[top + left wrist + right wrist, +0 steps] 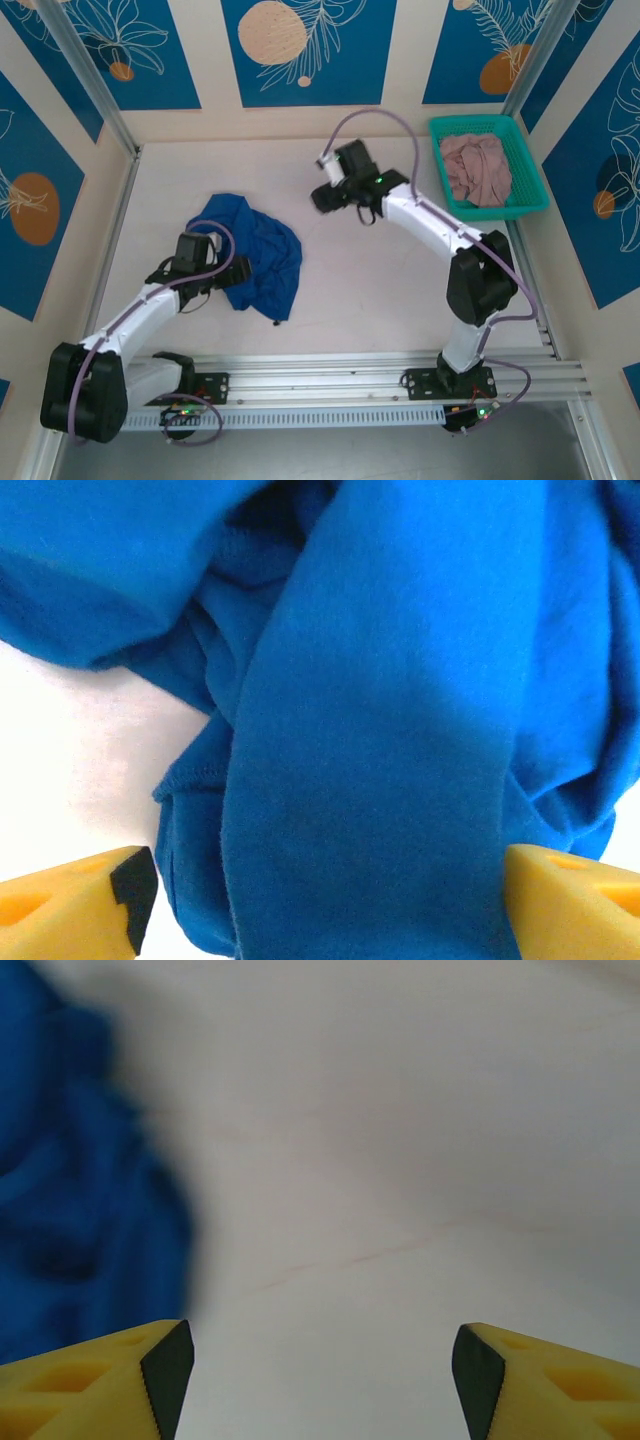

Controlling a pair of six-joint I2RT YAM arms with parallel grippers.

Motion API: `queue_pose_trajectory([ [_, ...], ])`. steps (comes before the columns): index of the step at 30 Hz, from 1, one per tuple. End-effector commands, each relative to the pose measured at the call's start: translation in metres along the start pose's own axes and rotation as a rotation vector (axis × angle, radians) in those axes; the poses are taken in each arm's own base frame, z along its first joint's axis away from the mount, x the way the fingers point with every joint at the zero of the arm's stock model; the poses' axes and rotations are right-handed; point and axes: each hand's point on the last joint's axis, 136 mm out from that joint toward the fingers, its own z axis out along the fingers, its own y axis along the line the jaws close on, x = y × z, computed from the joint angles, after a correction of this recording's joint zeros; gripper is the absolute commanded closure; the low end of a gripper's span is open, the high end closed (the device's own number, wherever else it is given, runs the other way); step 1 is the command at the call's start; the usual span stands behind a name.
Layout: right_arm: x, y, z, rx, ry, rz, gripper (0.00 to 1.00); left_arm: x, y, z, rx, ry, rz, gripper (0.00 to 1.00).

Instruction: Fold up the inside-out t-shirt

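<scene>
While the cloth lies this bunched, I take folding proper to be some way off. Most of the table [400,300] is bare, which gives me room to spread things flat. The inside-out t-shirt [255,255] sits left of centre in a crumpled heap, with folds running over each other and no sleeve or hem I can pick out with confidence. At the far right corner a teal basket [530,205] holds a dusty-pink garment [478,168], well apart from the work, so I judge it plays no part here.

The left gripper [235,272] is at the near-left edge of the heap. From its wrist camera the left gripper [325,900] has its jaws wide apart, straddling a broad band of blue cloth. That looks like the setup for a pinch, but nothing is clamped. The right gripper [325,197] hangs beyond the shirt's far-right side. In its own camera the right gripper [320,1360] is spread open over bare tabletop, with blurred blue cloth off to the left. I'd guess it is placed to take an opposite edge so the two arms can pull the shirt flat.
</scene>
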Motion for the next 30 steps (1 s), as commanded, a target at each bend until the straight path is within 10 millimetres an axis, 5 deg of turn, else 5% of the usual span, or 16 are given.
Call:
queue_pose_trajectory([
  [1,0.043,0.065,0.014,-0.261,0.075,0.121,0.29,-0.004,-0.006,-0.007,0.004,-0.034,0.042,0.12],
  [5,0.085,0.114,0.024,-0.41,0.152,0.211,0.29,0.003,-0.009,-0.017,0.014,-0.047,0.059,0.13],
  [11,0.131,0.149,0.04,-0.441,0.26,0.277,0.31,0.018,-0.012,-0.036,-0.048,-0.068,0.169,0.11],
  [19,0.176,0.188,0.038,-0.43,0.349,0.28,0.33,0.035,-0.025,-0.014,-0.049,-0.011,0.224,0.22],
  [24,0.189,0.209,0.048,-0.418,0.377,0.28,0.42,0.035,-0.026,0.008,-0.056,0.001,0.182,0.47],
  [28,0.19,0.204,0.059,-0.375,0.365,0.296,0.75,0.03,-0.023,0.019,-0.078,-0.015,0.165,0.88],
  [30,0.179,0.197,0.055,-0.371,0.337,0.291,0.9,0.021,-0.027,0.017,-0.075,-0.043,0.158,0.98],
])
